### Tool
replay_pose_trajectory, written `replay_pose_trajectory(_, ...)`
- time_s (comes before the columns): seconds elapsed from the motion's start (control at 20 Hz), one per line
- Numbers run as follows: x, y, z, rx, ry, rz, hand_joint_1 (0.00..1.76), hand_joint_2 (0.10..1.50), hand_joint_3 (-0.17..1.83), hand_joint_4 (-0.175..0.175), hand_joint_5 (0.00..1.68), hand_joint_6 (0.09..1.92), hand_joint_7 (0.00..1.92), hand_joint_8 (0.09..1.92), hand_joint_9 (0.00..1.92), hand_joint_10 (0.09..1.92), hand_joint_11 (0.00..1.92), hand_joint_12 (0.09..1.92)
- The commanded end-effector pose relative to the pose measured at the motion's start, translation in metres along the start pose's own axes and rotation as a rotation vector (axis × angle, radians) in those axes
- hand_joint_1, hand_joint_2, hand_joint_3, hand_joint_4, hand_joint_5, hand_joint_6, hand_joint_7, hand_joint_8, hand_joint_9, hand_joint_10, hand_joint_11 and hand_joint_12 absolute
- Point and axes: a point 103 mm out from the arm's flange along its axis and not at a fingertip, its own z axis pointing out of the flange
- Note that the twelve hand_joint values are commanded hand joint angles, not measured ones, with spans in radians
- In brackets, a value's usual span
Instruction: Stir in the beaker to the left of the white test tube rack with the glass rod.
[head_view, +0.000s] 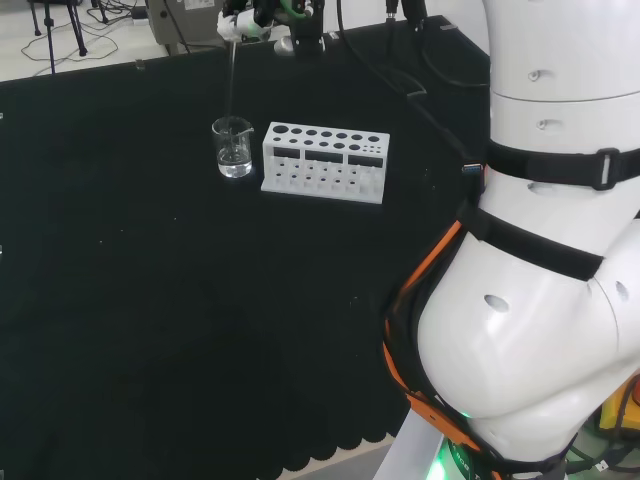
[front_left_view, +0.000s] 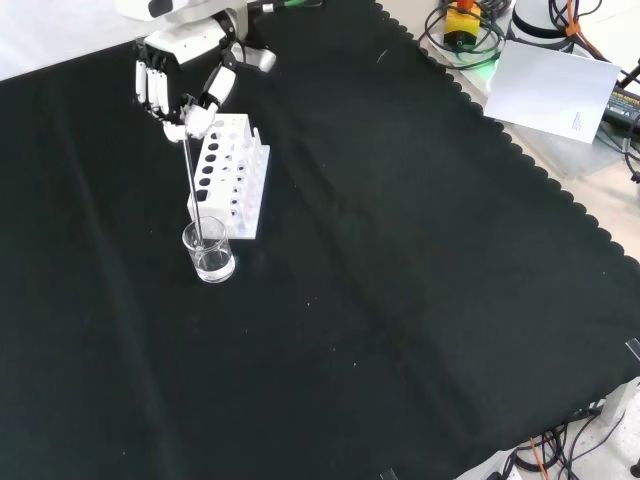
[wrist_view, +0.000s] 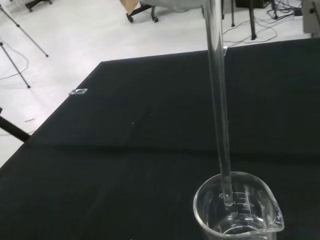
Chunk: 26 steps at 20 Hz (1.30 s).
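Holding glass rod (front_left_view: 191, 190) in hand (front_left_view: 178, 92), tip inside beaker (front_left_view: 209, 251)

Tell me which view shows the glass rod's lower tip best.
The wrist view: the glass rod is close and large, its tip just inside the beaker rim, above the liquid. In the front view the rod is a thin line from the robot hand into the beaker. In the head view it is faint.
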Motion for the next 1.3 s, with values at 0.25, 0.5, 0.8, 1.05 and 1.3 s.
replay_pose_trajectory(0.25,-0.027,0.003,0.024,0.060,0.005,0.018,1.32,1.08,-0.17,-0.175,1.38,0.09,1.27,0.83,1.69,0.65,1.12,0.82)
replay_pose_trajectory(0.5,-0.031,0.006,0.031,0.075,0.005,0.018,1.32,1.08,-0.17,-0.175,1.38,0.09,1.27,0.84,1.69,0.65,1.12,0.82)
replay_pose_trajectory(0.8,-0.039,-0.002,0.026,0.078,0.003,0.041,1.32,1.08,-0.17,-0.175,1.38,0.09,1.27,0.85,1.69,0.65,1.12,0.82)
replay_pose_trajectory(1.05,-0.028,-0.013,0.024,0.085,-0.008,0.044,1.32,1.08,-0.17,-0.175,1.38,0.09,1.27,0.85,1.69,0.65,1.12,0.82)
replay_pose_trajectory(1.3,0.003,-0.010,0.033,0.093,-0.011,-0.007,1.32,1.08,-0.17,-0.175,1.38,0.09,1.26,0.85,1.69,0.66,1.12,0.82)
